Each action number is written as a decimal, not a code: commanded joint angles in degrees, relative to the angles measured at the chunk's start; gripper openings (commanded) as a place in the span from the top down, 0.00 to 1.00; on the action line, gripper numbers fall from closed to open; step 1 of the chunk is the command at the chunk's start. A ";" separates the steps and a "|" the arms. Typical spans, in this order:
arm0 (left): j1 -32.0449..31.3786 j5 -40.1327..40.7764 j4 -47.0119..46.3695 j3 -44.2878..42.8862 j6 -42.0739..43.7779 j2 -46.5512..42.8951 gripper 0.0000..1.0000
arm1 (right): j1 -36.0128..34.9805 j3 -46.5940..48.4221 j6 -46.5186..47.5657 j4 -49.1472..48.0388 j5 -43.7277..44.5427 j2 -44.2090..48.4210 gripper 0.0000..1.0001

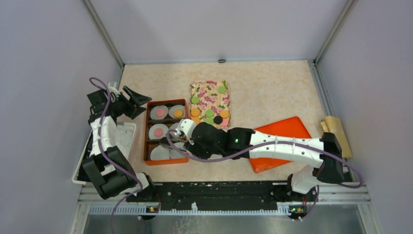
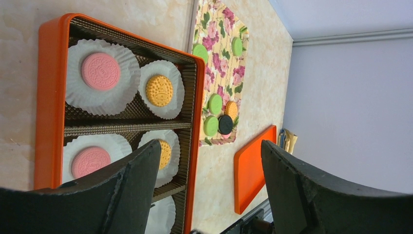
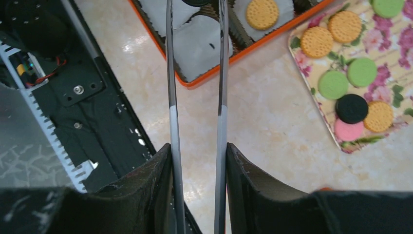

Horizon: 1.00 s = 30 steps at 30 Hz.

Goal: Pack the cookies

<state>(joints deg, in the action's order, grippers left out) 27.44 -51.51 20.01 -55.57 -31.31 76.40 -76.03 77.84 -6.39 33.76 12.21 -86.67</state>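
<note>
The orange box point(image 1: 146, 132) holds white liners; pink cookies point(image 2: 100, 71) and orange cookies point(image 2: 159, 90) lie in the four far ones. More cookies point(image 3: 333, 85) in green, orange, black and pink rest on the floral tray point(image 1: 210, 87). My right gripper point(image 3: 198, 151) is shut on metal tongs point(image 3: 170, 97). The tongs reach over the near end of the box point(image 3: 209, 78), and a dark disc point(image 3: 195, 1), cut off by the frame edge, sits between their tips. My left gripper point(image 2: 209, 146) hangs open and empty beside the box's far left corner point(image 2: 48, 97).
An orange lid point(image 1: 280, 141) lies flat to the right of the box, partly under my right arm. A white basket point(image 1: 127, 136) stands at the left table edge. A brown packet point(image 1: 336, 130) lies at the far right.
</note>
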 commanded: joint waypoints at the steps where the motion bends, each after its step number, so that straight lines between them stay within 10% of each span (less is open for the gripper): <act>1: -0.06 0.23 -2.61 -1.74 -0.15 0.17 0.19 | -0.73 4.35 1.75 -5.45 -5.74 -3.46 0.89; 14: 0.01 -0.46 -4.49 -2.79 -2.08 0.96 0.19 | -1.01 11.28 4.59 -9.13 -9.04 -14.74 0.87; 30: 0.07 -0.98 -4.34 -2.00 -1.41 0.46 0.19 | -1.01 10.31 4.39 -9.02 -4.81 -15.01 0.54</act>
<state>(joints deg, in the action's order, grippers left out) 27.44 -51.57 17.58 -56.58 -33.30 77.41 -76.47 85.60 -2.50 28.25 6.83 -103.15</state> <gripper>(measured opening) 0.812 0.462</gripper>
